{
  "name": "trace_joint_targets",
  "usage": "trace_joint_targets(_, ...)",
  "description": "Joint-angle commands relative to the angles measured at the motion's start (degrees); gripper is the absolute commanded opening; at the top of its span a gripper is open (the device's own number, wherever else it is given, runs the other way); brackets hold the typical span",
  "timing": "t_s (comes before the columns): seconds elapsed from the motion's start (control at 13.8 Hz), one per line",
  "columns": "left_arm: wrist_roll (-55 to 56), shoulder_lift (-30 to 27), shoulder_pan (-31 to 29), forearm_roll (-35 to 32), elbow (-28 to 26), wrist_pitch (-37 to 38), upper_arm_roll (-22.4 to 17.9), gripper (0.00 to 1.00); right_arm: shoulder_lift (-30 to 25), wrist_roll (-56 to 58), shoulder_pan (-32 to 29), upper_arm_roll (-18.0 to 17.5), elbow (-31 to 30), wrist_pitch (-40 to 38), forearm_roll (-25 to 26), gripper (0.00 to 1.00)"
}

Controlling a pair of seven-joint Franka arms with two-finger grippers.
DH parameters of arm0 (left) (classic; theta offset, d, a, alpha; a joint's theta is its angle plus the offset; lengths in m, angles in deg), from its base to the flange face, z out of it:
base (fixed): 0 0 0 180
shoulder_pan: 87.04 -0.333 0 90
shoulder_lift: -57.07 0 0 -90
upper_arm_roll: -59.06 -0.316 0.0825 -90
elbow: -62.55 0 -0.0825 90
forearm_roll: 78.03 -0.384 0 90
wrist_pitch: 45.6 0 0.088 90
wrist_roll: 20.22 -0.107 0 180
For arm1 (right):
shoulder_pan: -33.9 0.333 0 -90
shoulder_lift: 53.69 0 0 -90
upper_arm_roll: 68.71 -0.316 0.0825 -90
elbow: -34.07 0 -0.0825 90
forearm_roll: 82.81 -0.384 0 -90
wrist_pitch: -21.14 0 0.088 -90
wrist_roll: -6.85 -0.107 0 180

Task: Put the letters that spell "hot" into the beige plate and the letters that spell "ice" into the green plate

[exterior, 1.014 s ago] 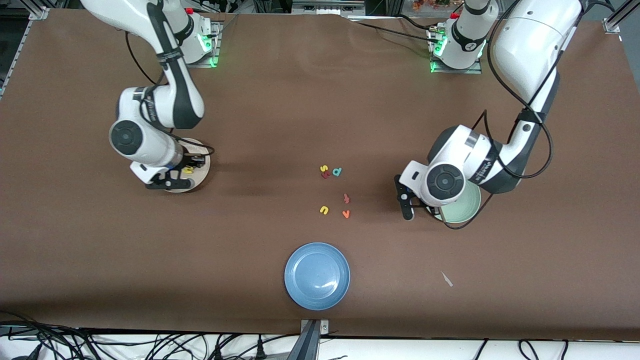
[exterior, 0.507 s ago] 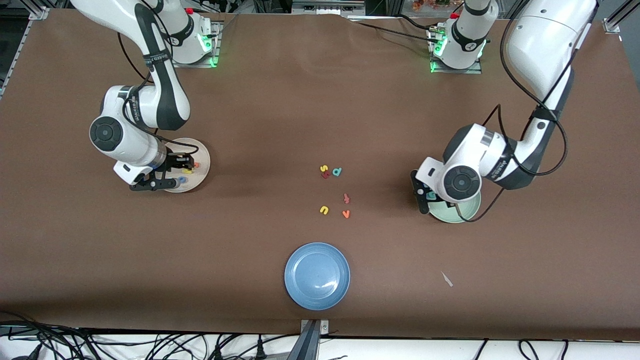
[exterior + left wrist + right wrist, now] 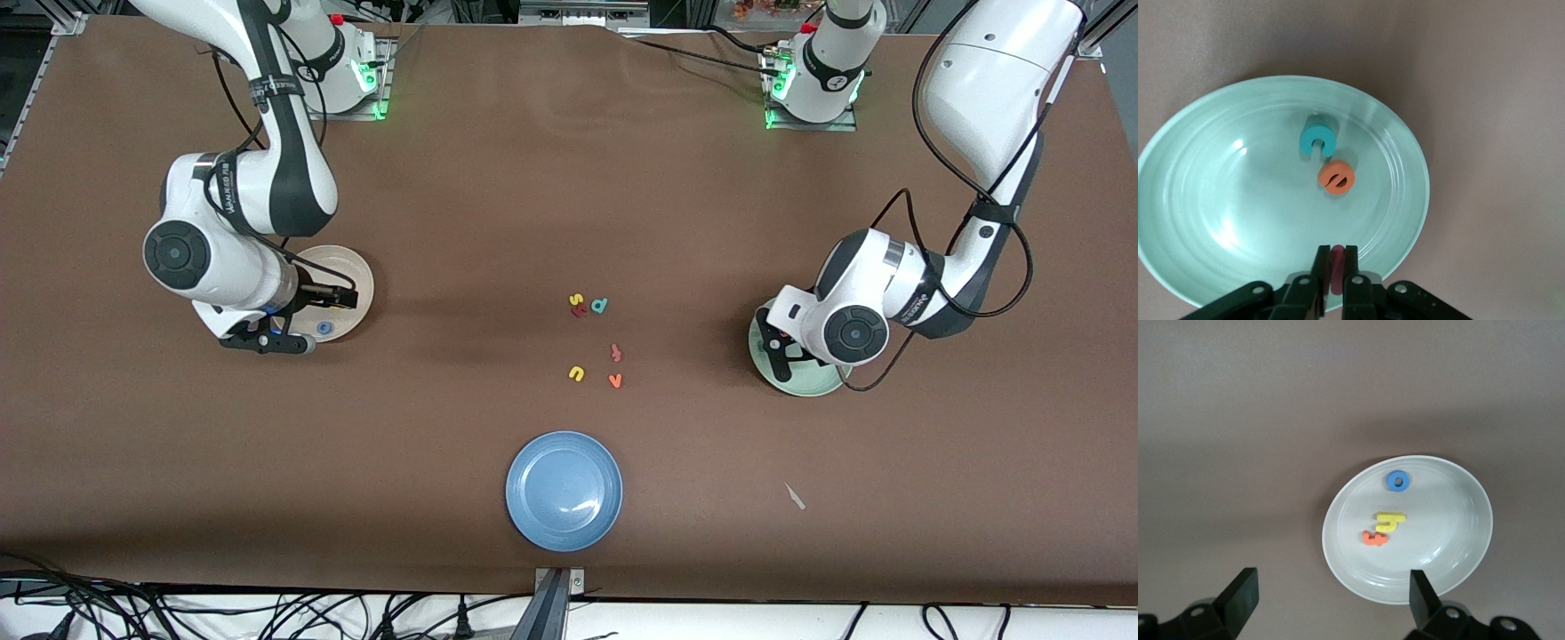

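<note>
- The dark red "i" [image 3: 1337,268] is the last letter out of place: my left gripper [image 3: 1335,277] has its fingers pinched nearly together on it, over the rim of the green plate [image 3: 1178,220].
- The teal "c" [image 3: 1317,139] and orange "e" [image 3: 1336,177] already lie in that plate, close together near its middle.
- I judge this the closing step of "ice": the next move calls for spreading the left fingers so the bar drops inside the rim and not onto the table [image 3: 498,196]. A small shift toward the plate's middle first would be safer.
- In the beige plate [image 3: 1458,560] lie the yellow "h" [image 3: 1389,521], the blue "o" [image 3: 1397,481] and the orange "t" [image 3: 1374,538], the "h" and "t" touching or nearly so. "Hot" looks done.
- My right gripper [image 3: 1328,593] hangs over the table just beside the beige plate, jaws wide apart and empty. It can wait.
- Leftover letters sit mid-table, well apart from both plates: a yellow "s" [image 3: 576,300], a teal "d" [image 3: 600,306], a yellow "u" [image 3: 576,373], an orange "v" [image 3: 614,380] and a pinkish-red letter [image 3: 615,353].
- The blue plate [image 3: 564,490] sits nearest the front camera. Nothing stands in the way of the drop.
</note>
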Motion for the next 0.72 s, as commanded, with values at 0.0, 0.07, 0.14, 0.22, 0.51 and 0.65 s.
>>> trace_joint_targets(0.0, -0.5, -0.7, -1.4, -0.7, -1.0, -1.0, 0.5, 0.99, 5.6, -1.8, -0.4, 0.2, 5.4, -2.8, -2.4, 1.00)
trace_joint_targets(0.07, -0.8, -0.8, -2.1, -0.4, -1.0, -0.9, 0.6, 1.00, 5.5, -1.8, -0.6, 0.3, 5.6, -2.8, -2.7, 1.00)
trace_joint_targets(0.14, -0.9, -1.0, -2.1, 0.4, -0.6, -0.8, 0.6, 1.00, 5.3, -1.8, -0.7, 0.5, 5.9, -3.1, -2.6, 1.00)
trace_joint_targets(0.22, -0.9, -1.3, -1.9, 0.6, -0.1, -0.5, 0.6, 1.00, 5.0, -2.1, -1.3, 0.3, 6.4, -4.2, -2.6, 1.00)
trace_joint_targets(0.51, 0.9, -2.5, -1.6, 6.0, 4.0, 2.9, 2.0, 1.00, -1.3, -1.9, -17.5, -12.5, 6.0, -6.4, -1.2, 1.00)
trace_joint_targets(0.65, 3.4, -2.5, -0.8, 9.8, 9.3, 8.6, 2.1, 1.00, -4.9, -0.7, -19.4, -14.2, 4.6, -7.1, 4.3, 1.00)
